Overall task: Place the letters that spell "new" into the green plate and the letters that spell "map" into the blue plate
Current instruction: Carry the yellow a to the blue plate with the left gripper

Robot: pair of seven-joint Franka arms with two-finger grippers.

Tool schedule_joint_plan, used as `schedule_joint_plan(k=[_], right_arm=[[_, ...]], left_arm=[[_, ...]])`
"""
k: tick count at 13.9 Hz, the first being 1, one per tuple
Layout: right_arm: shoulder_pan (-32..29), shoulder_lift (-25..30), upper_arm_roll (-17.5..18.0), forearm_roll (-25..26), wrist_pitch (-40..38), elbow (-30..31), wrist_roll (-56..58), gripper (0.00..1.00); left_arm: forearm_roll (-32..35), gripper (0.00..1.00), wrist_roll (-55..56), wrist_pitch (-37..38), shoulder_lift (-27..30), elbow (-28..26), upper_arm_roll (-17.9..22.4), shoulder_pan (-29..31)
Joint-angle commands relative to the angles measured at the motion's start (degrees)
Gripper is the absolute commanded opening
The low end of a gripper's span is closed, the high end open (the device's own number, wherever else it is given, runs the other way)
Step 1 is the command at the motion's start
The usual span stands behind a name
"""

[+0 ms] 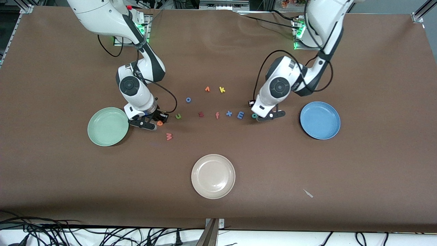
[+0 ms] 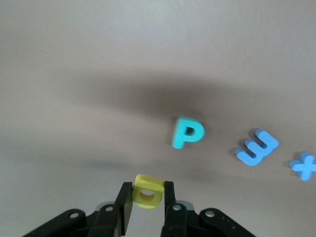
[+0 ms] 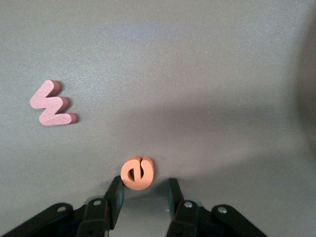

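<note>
Left wrist view alone shows left hand (image 2: 148, 197) pinching yellow "a" (image 2: 146, 192).

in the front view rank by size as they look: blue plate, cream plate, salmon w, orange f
1-2. cream plate and blue plate: look alike, unranked.
3. salmon w.
4. orange f.

A wide brown tabletop (image 1: 68, 191) fills the scene under even light, its covering slightly rippled near the top edge. Aluminium frame corners (image 1: 419, 15) sit at the upper edge. Along the near edge, a white strip carries tangled black cables (image 1: 85, 235).
</note>
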State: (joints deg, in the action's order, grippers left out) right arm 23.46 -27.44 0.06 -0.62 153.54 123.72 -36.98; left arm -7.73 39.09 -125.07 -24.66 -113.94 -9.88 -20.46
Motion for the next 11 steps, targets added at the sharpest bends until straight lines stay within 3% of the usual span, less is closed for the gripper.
schedule_joint_plan(k=[1, 6, 11], right_arm=[[-0.3, -0.2, -0.2, -0.3, 1.5, 0.6, 1.7, 0.42], [-0.3, -1.0, -0.2, -0.3, 2.7, 0.5, 1.7, 0.37], [-0.2, -0.9, -0.2, -0.3, 2.6, 0.1, 1.7, 0.32]], left_arm=[[-0.2, 0.27, -7.5, 6.4, 4.3, 0.8, -0.1, 6.7], [7.5, 0.27, -21.0, 8.3, 4.5, 0.8, -0.2, 18.0], [11.0, 0.28, -28.5, 7.5, -0.6, 0.6, -0.2, 23.9]])
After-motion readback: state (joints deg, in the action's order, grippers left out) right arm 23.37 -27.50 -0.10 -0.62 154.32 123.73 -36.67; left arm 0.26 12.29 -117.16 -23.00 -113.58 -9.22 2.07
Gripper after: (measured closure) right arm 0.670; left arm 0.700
